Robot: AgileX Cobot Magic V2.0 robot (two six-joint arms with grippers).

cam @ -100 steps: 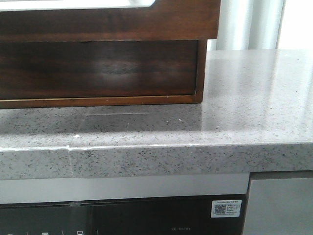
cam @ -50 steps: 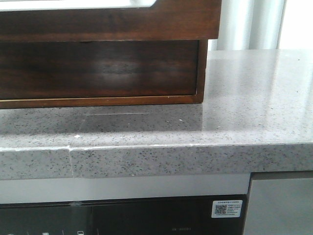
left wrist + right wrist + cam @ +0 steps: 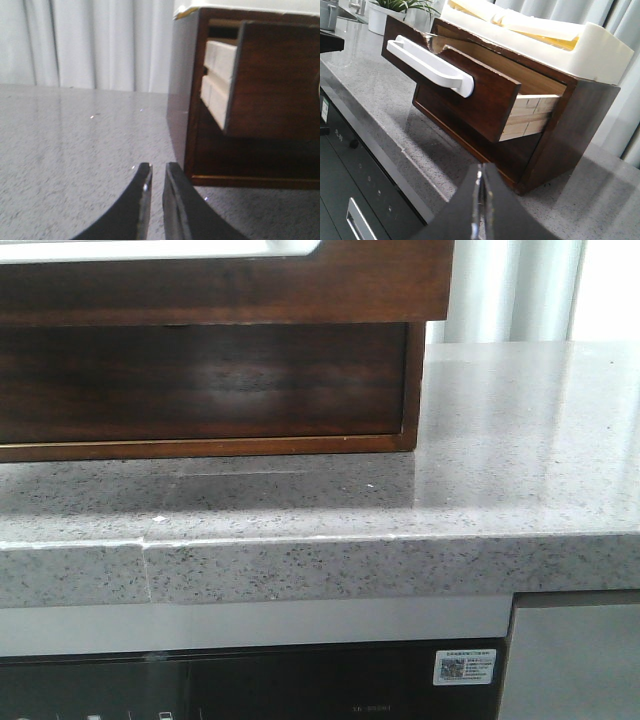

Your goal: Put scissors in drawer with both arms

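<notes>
We saw the grey speckled stone countertop (image 3: 500, 440) filling most of the front view, w/ a dark appliance front (image 3: 250, 680) under its edge carrying a small white QR sticker (image 3: 463, 666). On the counter sat the dark brown wooden drawer cabinet (image 3: 570, 130), a white foam tray (image 3: 600, 50) resting on its top. The drawer (image 3: 470, 95) was pulled out from the cabinet's upper slot; its pale wood side showed in both wrist views, and its long white handle (image 3: 427, 65) ran along the top of the front panel. The lower front (image 3: 200, 380) sat flush in the cabinet. Pale curtains (image 3: 90, 45) hung behind the counter, and a potted plant (image 3: 395, 10) stood at the far end in the right wrist view. The left gripper (image 3: 155, 172) hovered over bare counter just beside the cabinet's corner, its black fingers (image 3: 137, 200) nearly together w/ a narrow gap, nothing between them. The right gripper (image 3: 481, 172) was in front of the open drawer, jaws pressed together on a thin pale metal sliver; we couldn't tell what it was. Scissors weren't identifiable in any view, so we couldn't place them.
</notes>
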